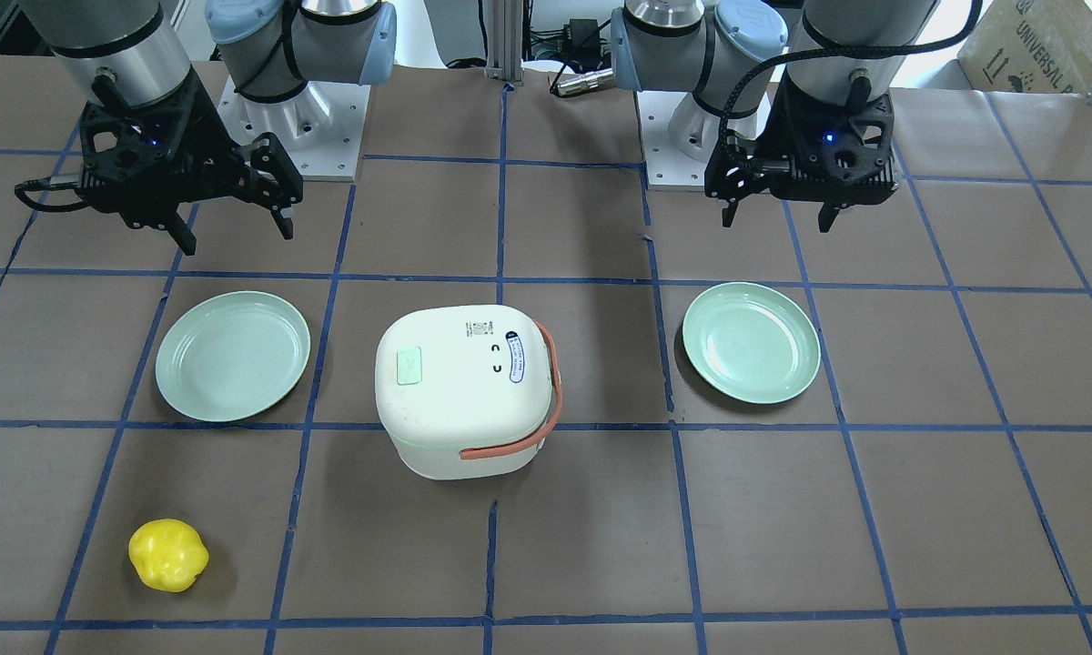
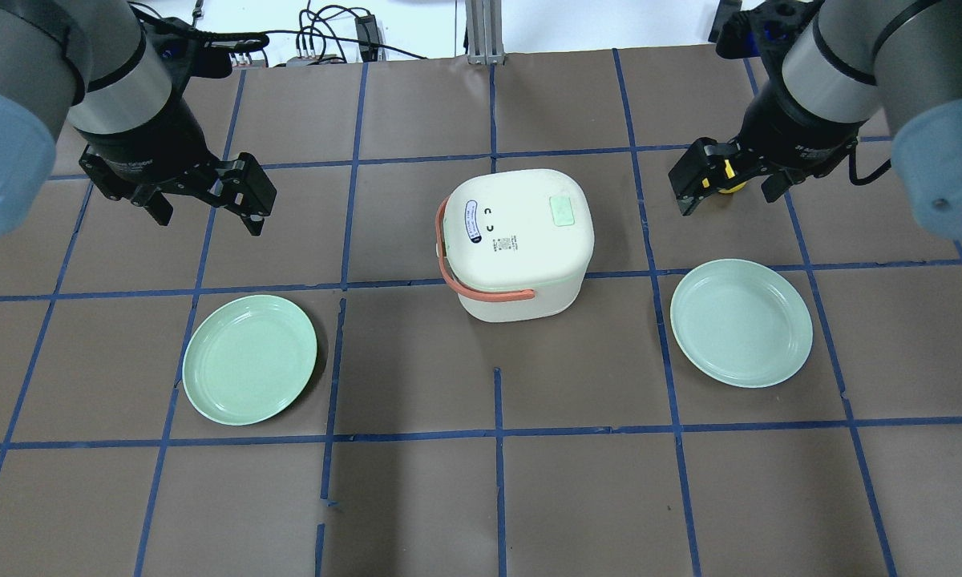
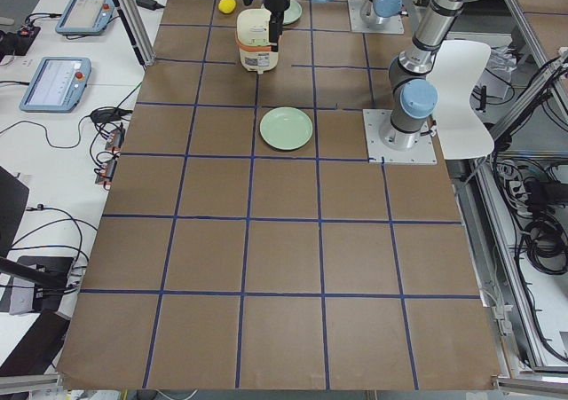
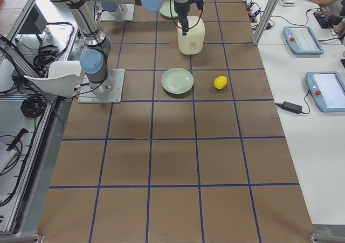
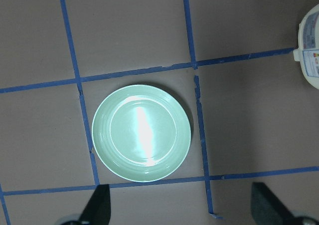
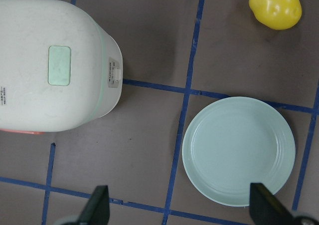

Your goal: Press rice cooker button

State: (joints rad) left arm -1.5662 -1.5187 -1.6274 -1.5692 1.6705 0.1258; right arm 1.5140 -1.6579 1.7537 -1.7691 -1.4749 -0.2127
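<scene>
Yellow fruit (image 1: 168,555) is sitting nearest; rice cooker (image 1: 460,391) is standing mid-table; left gripper (image 1: 778,216) and right gripper (image 1: 235,236) are hovering, jaws apart.

Silver arms (image 1: 118,45), pale-blue joint caps (image 1: 237,20), black fingers (image 1: 284,216), braided cable (image 1: 748,84)

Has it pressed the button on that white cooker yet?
Nothing looks done yet. The white rice cooker with the orange handle sits closed and untouched. The left gripper and right gripper hover apart from it, both open and empty. Reaching over and pressing remains.
</scene>
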